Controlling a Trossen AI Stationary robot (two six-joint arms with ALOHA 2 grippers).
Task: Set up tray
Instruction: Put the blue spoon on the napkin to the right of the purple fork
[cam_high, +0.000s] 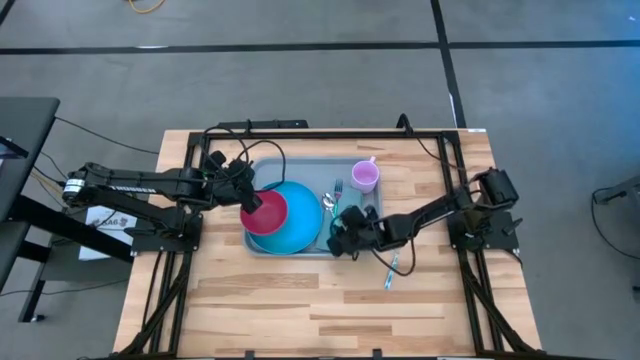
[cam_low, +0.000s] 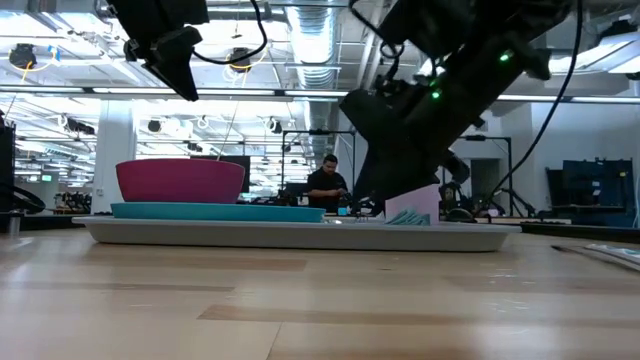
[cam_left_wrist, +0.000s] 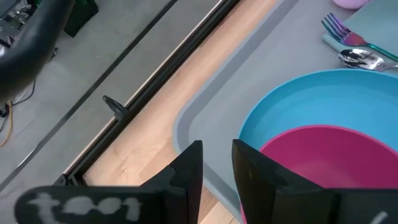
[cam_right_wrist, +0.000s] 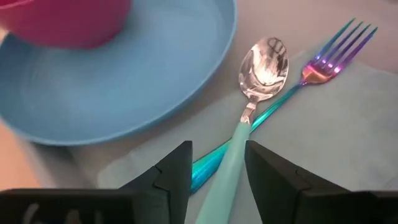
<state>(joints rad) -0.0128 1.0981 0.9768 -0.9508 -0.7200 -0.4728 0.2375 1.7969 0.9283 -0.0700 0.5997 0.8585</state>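
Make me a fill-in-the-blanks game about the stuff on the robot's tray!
1. The pink bowl sits on the round blue ____.
2. The right gripper has its fingers on either side of the ____ with the teal handle.
3. The purple ____ stands in a corner of the tray.
4. The fork lies on a pale teal ____.

Missing words: plate; spoon; cup; napkin

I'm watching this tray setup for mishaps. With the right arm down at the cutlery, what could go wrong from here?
1. The right gripper straddles the spoon handle, which crosses the fork handle; moving the spoon could drag the fork askew on the napkin.
2. A knife-like utensil lies off the tray near the right arm; a sweep might knock it further.
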